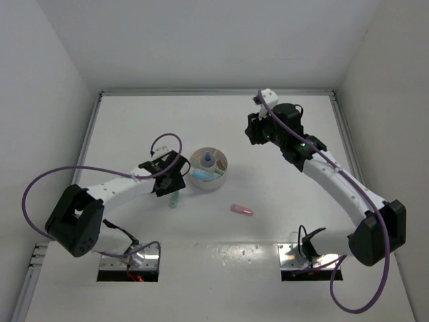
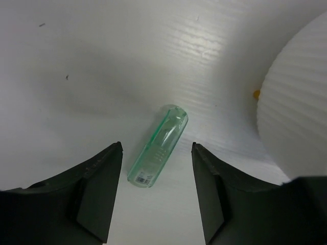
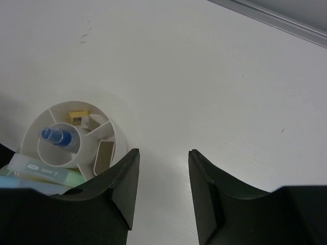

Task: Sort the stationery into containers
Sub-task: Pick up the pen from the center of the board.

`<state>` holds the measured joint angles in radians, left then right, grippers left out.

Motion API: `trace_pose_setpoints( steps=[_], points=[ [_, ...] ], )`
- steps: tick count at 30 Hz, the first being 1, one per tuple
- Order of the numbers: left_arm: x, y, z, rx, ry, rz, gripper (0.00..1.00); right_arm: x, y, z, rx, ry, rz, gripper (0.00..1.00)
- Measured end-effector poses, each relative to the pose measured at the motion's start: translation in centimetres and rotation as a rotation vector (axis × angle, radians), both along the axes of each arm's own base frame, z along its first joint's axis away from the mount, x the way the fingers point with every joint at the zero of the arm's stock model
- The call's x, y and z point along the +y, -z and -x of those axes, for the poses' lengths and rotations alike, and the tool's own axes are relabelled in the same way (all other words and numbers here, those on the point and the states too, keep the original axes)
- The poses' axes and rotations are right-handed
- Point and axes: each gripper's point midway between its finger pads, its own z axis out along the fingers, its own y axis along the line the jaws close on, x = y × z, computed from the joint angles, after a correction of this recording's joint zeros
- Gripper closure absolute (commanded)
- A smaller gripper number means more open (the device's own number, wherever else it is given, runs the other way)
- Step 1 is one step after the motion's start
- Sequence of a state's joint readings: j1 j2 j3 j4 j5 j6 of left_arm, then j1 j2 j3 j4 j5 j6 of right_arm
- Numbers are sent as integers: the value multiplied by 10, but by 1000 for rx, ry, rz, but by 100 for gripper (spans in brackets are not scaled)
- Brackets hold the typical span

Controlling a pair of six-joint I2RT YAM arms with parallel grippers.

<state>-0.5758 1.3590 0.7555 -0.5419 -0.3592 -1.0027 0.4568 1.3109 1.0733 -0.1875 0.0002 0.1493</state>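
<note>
A clear mint-green bar (image 2: 158, 146) lies flat on the table between and just beyond my left gripper's (image 2: 157, 149) open fingers, untouched; from above the bar (image 1: 174, 200) lies left of the round white divided dish (image 1: 218, 180). A pink bar (image 1: 241, 210) lies alone on the table, below and right of the dish. The dish (image 3: 118, 133) holds a blue piece (image 3: 55, 137) in its centre cup, a yellow block (image 3: 78, 117), a beige block (image 3: 104, 155) and light blue and green bars at the frame's edge. My left gripper (image 1: 169, 182) hovers beside the dish. My right gripper (image 1: 255, 131) is open and empty, raised right of the dish.
The dish's ribbed outer wall (image 2: 296, 112) stands close on the right of my left gripper, with a small orange bit (image 2: 256, 94) at its foot. White enclosure walls and a metal rail (image 3: 276, 20) bound the table.
</note>
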Motion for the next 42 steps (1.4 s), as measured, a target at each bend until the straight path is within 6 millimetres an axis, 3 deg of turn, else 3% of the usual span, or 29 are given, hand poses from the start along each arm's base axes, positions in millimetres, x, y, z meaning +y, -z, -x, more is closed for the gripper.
trace_pose_setpoints(
  steps=[9,15,26,29,34,37,42],
  points=[
    [3,10,13,44,27,-50,36,-2,-7,1,-15,2,-8,56],
    [-1,27,23,103,65,-95,38,-3,-13,5,-32,2,-16,56],
    [-5,39,29,131,78,-116,46,-5,-14,5,-38,5,-19,56],
    [-6,40,28,126,71,-110,51,-7,-16,5,-42,10,-21,56],
    [-11,41,24,112,64,-89,83,-7,-19,6,-50,9,-25,56],
    [-12,40,24,111,66,-88,91,-7,-19,6,-50,9,-25,56],
    [-2,29,29,103,33,-93,96,-8,-18,8,-49,9,-25,56]
  ],
)
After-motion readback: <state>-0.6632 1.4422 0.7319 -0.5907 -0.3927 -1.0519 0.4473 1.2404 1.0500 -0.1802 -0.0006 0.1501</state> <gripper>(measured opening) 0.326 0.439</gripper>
